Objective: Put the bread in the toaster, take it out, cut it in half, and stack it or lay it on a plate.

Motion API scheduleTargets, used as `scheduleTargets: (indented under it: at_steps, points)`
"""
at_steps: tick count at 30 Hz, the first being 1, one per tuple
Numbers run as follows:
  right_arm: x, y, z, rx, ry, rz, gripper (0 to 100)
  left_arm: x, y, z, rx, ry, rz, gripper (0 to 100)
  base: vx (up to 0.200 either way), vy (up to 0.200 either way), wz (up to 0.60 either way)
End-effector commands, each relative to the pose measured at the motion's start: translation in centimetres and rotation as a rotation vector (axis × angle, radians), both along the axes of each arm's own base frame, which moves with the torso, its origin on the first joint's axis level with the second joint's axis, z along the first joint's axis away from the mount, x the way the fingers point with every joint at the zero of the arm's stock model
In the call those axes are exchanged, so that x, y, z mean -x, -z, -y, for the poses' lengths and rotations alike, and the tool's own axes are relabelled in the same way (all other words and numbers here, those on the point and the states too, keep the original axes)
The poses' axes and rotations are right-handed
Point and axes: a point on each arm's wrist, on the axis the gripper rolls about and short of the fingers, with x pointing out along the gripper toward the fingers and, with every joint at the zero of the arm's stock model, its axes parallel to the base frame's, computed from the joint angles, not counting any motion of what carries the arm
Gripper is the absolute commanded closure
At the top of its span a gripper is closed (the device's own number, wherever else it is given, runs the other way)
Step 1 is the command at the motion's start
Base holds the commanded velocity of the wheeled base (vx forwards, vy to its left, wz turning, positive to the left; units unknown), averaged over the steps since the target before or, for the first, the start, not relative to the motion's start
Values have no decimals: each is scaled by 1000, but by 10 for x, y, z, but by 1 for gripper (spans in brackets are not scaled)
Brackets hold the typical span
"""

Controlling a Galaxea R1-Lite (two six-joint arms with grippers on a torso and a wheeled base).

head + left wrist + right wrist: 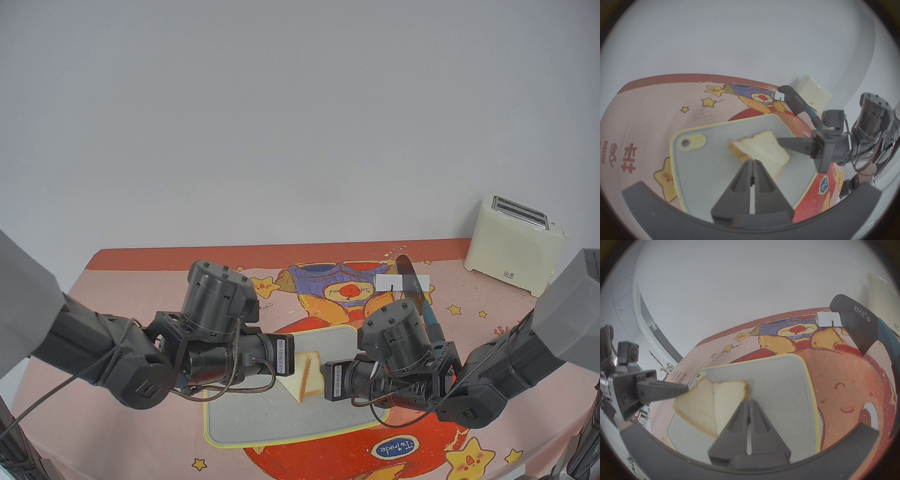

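Bread (307,375), cut into two pieces that meet along one edge, sits near the middle of the cutting board, between the two grippers; whether the pieces lie flat or lean on each other is hard to tell. The table (125,281) is covered by a pink and red cartoon mat with yellow stars. On it, in front of the robot, lies the grey cutting board (269,419) with a yellow rim. A cream toaster (514,244) stands at the far right corner, well apart from the board. A black knife (412,284) with a blue-green handle lies beyond the board, its blade across a small white card (387,282). The left gripper (752,162) has its fingers pressed together, holding nothing, tip at one edge of the bread. The right gripper (749,402) is likewise closed and empty, tip at the opposite edge.
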Motion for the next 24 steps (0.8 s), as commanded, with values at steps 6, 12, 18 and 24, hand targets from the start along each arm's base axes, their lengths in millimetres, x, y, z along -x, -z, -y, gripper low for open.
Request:
scheduleTargets:
  at_steps: [6,12,18,24]
  points:
    - [0,2,0,6,1,-4,100,-19,-2,5,110,-62,93,100,0,0,0]
    - [0,2,1,7,3,-6,100,9,-31,-26,121,-82,110,100,0,0,0]
    - [-1,5,0,16,7,-8,100,44,-37,-55,79,-84,49,100,0,0,0]
    - [0,6,0,18,6,-10,100,51,-24,-59,42,-83,4,100,0,0,0]
